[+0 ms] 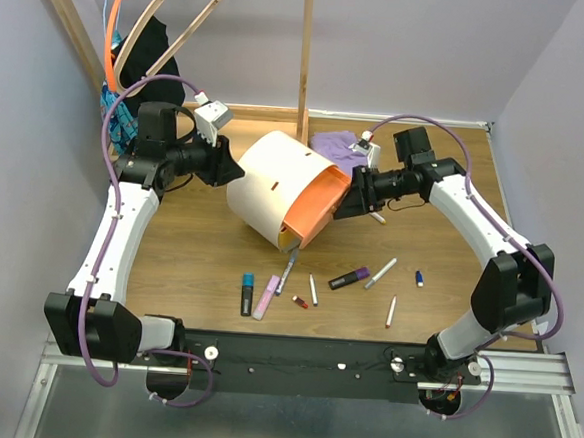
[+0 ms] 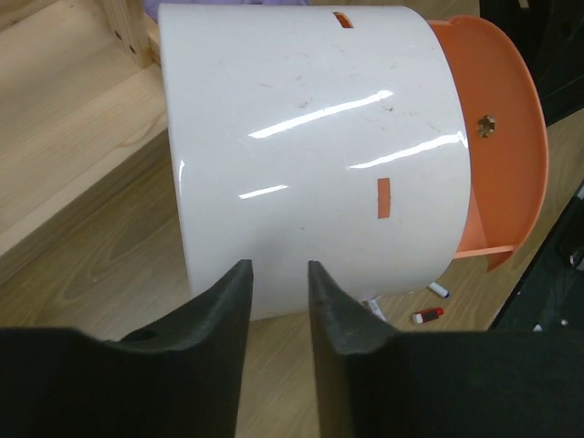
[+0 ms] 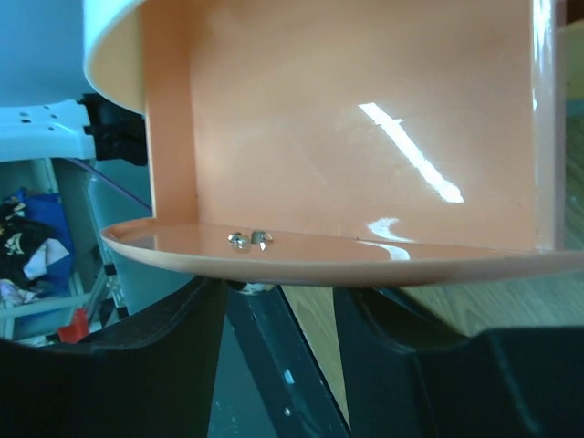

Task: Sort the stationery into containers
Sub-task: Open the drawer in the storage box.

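The cream-white drum container [image 1: 272, 183] lies on its side mid-table, its orange drawer [image 1: 318, 211] pulled out toward the right. My left gripper [image 1: 226, 164] is at the drum's closed end; in the left wrist view [image 2: 278, 274] its fingers stand slightly apart, empty, tips at the drum wall [image 2: 301, 146]. My right gripper [image 1: 350, 198] is at the orange face [image 3: 319, 260]; its fingers [image 3: 182, 328] are spread below the face, the small knob [image 3: 254, 287] between them. Markers and pens lie in front: blue-black marker [image 1: 248, 293], pink marker [image 1: 266, 297], black-purple marker [image 1: 349, 278], white pens [image 1: 380, 273].
A purple cloth [image 1: 337, 144] lies behind the drum beside a wooden post [image 1: 306, 60]. Hangers and dark cloth hang at the back left [image 1: 150, 29]. A wooden ledge [image 2: 82, 100] runs behind the drum. A small red item [image 1: 300, 302] and a blue cap [image 1: 419, 278] lie near the pens.
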Controlling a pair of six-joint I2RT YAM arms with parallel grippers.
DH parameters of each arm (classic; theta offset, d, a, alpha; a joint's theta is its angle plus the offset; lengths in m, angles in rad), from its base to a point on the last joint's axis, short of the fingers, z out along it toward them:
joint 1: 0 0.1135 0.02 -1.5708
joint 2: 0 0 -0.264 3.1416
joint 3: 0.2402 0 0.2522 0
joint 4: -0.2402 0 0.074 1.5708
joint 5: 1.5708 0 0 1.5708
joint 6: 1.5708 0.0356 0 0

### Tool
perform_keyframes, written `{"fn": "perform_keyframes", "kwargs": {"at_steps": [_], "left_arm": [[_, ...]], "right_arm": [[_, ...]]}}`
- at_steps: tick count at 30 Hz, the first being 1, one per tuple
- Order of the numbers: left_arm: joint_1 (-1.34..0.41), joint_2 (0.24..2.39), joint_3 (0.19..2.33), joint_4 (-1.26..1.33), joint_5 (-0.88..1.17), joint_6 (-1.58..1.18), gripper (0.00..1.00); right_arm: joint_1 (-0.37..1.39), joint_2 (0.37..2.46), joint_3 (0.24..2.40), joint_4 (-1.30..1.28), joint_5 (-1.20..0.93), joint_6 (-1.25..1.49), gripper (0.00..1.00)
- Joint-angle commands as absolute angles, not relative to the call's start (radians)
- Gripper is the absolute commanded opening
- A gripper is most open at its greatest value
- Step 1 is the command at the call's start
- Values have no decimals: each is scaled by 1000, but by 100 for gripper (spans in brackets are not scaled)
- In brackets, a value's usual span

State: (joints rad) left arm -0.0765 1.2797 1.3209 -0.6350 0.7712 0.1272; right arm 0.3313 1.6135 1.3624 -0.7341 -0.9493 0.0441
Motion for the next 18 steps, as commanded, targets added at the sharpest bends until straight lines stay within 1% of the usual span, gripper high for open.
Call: {"fn": "perform_keyframes", "kwargs": {"at_steps": [1,2,4,6,7,9,12,15,16,18], "left_arm": [[-83,1273,1342,-630,770,140,51],[-83,1272,1351,-632,761,146,60],[-83,1267,1388,-634,744,164,63],[-83,1253,1407,-615,715,173,68],[-81,1250,1422,-611,710,178,69],[-81,1241,1436,-606,709,179,72],[-81,1233,1454,-597,722,167,74],[-81,1224,1447,-555,732,150,76],[-83,1220,1424,-534,715,144,76],[-81,1233,1413,-491,687,112,77]], "right_arm": [[319,1589,1420,-930,-799,-70,58],[311,1594,1468,-975,-786,-116,58],[293,1604,1541,-1113,-752,-161,58],[267,1618,1624,-1185,-723,-250,58],[259,1621,1638,-1222,-698,-276,58],[198,1618,1619,-1210,-661,-311,58],[91,1626,1557,-1119,-658,-330,58],[60,1618,1468,-949,-608,-440,57],[58,1605,1383,-823,-595,-472,57],[54,1591,1292,-688,-540,-541,57]]}}
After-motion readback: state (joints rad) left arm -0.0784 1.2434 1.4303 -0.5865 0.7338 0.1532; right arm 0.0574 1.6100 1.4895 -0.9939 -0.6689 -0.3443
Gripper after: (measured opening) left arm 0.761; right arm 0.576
